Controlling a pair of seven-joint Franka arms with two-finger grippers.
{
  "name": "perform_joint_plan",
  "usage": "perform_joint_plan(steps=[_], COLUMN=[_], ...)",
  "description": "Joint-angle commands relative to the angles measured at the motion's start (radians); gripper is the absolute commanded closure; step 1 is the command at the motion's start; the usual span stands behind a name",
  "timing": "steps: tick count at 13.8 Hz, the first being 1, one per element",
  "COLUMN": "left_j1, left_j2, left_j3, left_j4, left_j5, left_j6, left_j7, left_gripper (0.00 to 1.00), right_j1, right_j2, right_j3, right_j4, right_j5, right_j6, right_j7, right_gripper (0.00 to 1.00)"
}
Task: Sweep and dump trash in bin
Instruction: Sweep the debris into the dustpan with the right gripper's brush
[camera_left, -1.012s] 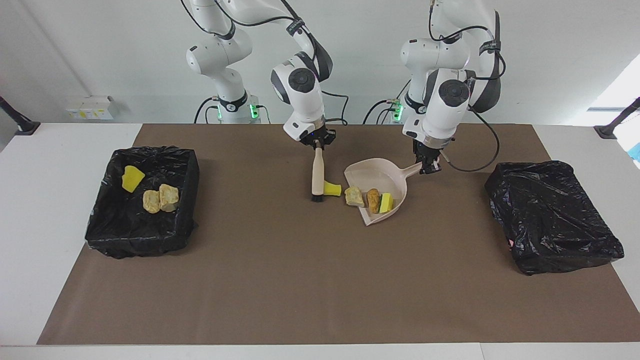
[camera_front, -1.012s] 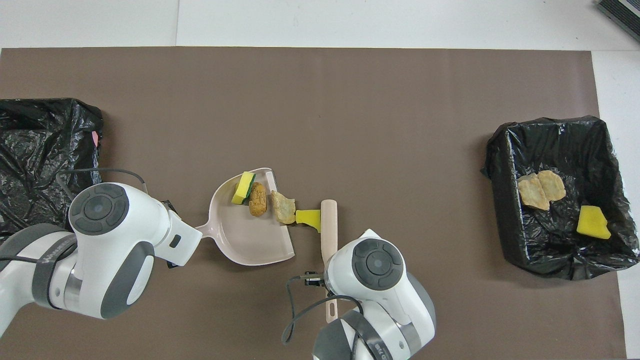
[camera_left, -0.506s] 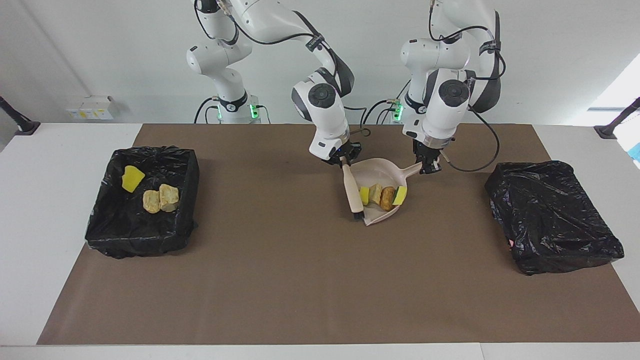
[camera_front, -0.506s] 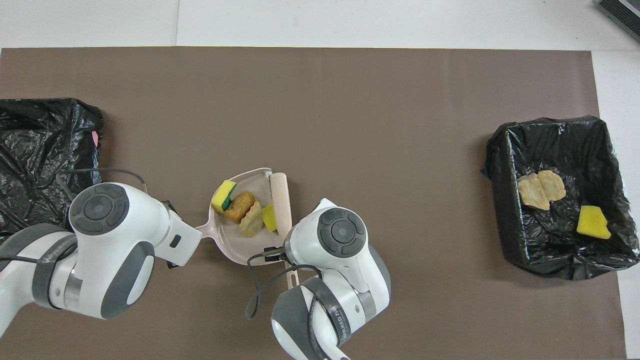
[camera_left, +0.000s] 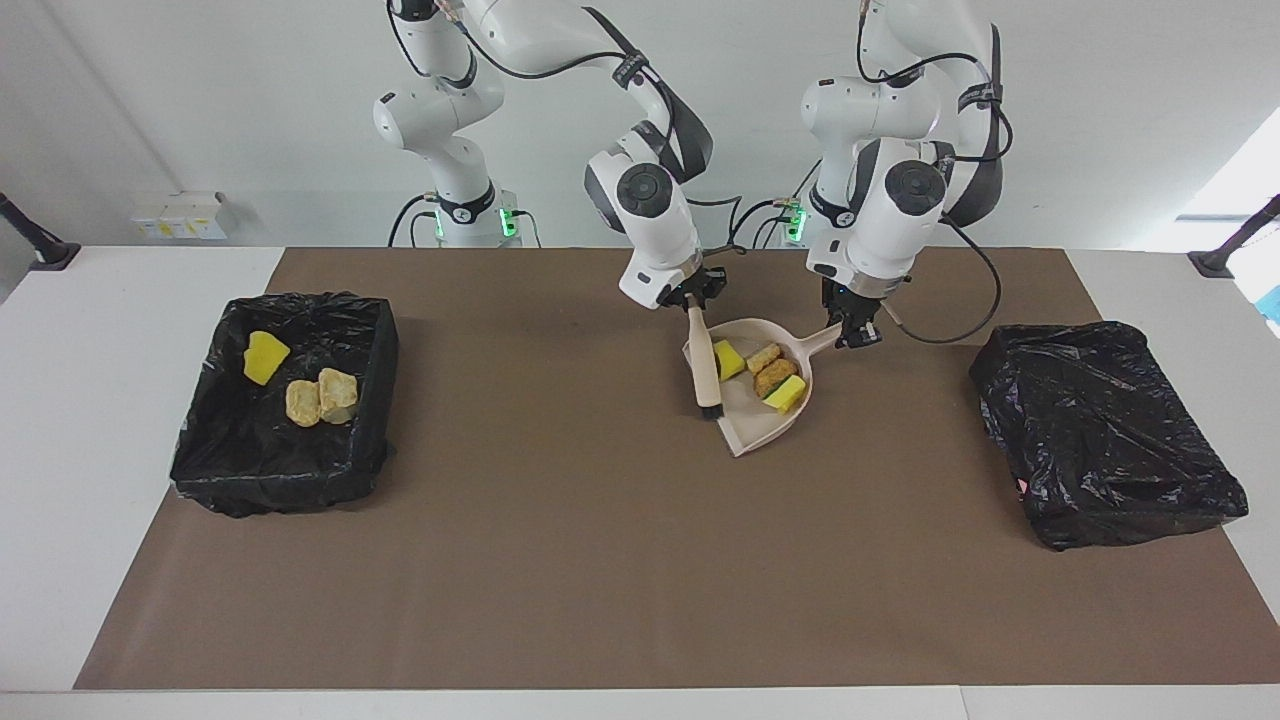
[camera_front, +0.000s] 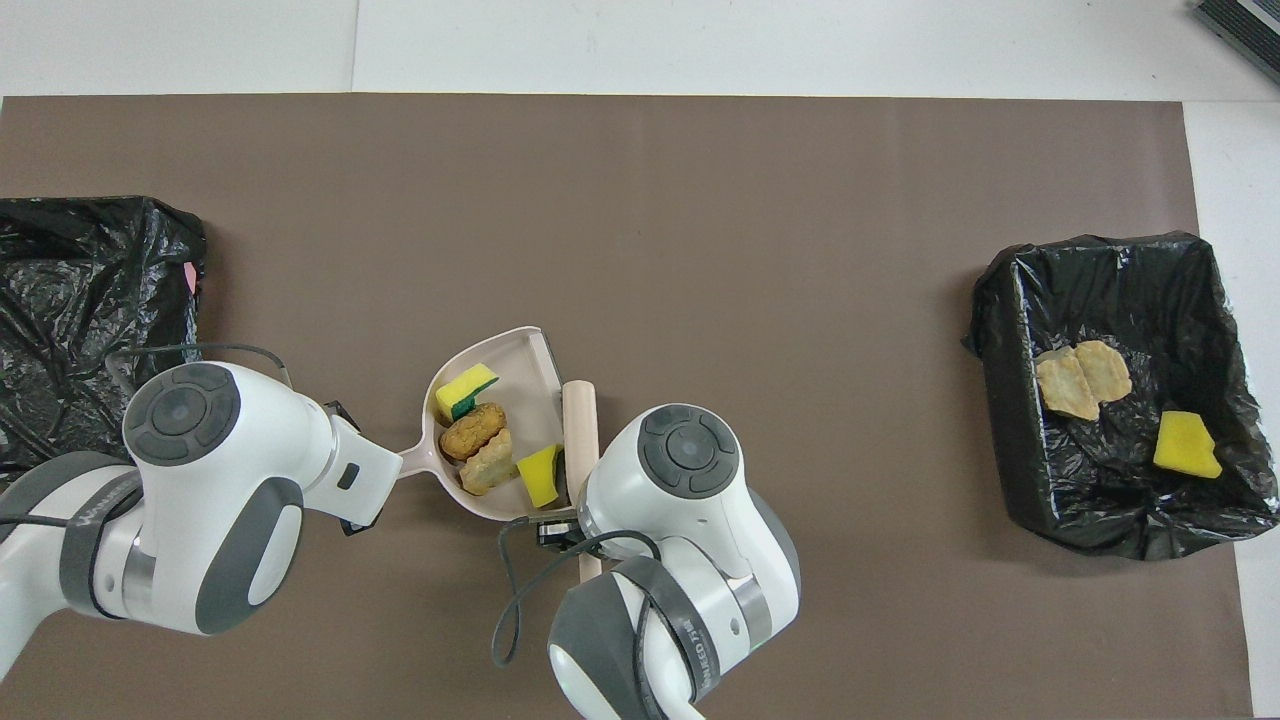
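Note:
The beige dustpan (camera_left: 750, 420) (camera_front: 510, 370) sits mid-table, and my left gripper (camera_left: 858, 335) is shut on its handle. Several trash pieces lie in the pan: a yellow sponge chunk (camera_left: 728, 358) (camera_front: 541, 476), a tan lump (camera_left: 763, 357) (camera_front: 489, 466), an orange lump (camera_left: 775, 378) (camera_front: 472, 430) and a yellow-green sponge (camera_left: 787, 393) (camera_front: 465, 388). My right gripper (camera_left: 690, 303) is shut on the beige brush (camera_left: 703, 360) (camera_front: 579, 420), which stands along the pan's open edge, bristles down. In the overhead view both hands are hidden under their wrists.
An open bin (camera_left: 285, 460) (camera_front: 1010, 400) lined with a black bag stands at the right arm's end of the table, holding three trash pieces. A second black-bagged bin (camera_left: 1105, 430) (camera_front: 80, 290) stands at the left arm's end. A brown mat (camera_left: 600, 560) covers the table.
The right gripper swept the brush toward the dustpan, pushing the yellow chunk and the tan lump in. The pieces now lie deeper in the pan, and the brush has drawn back slightly.

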Motion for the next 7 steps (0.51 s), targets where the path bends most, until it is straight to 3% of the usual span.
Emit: perform_joint_plan(steps=[1,7], left_j1=[0.029,0.065], left_j2=[0.001,-0.012], left_j3=[0.003,0.004], left_j4=[0.021,0.066], left_j5=[-0.049,-0.108], left_j6=[0.017,-0.005], left_j7=[-0.009,-0.008], left_gripper=[1.0,1.0], right_j1=[-0.019,-0.062], right_j2=[-0.077,-0.157], right_j3=[0.008,0.006], right_j4=[-0.025,-0.025], right_j5=[-0.069,-0.173], right_j6=[-0.065,-0.081], right_j7=[0.089,0.106], right_gripper=[1.0,1.0])
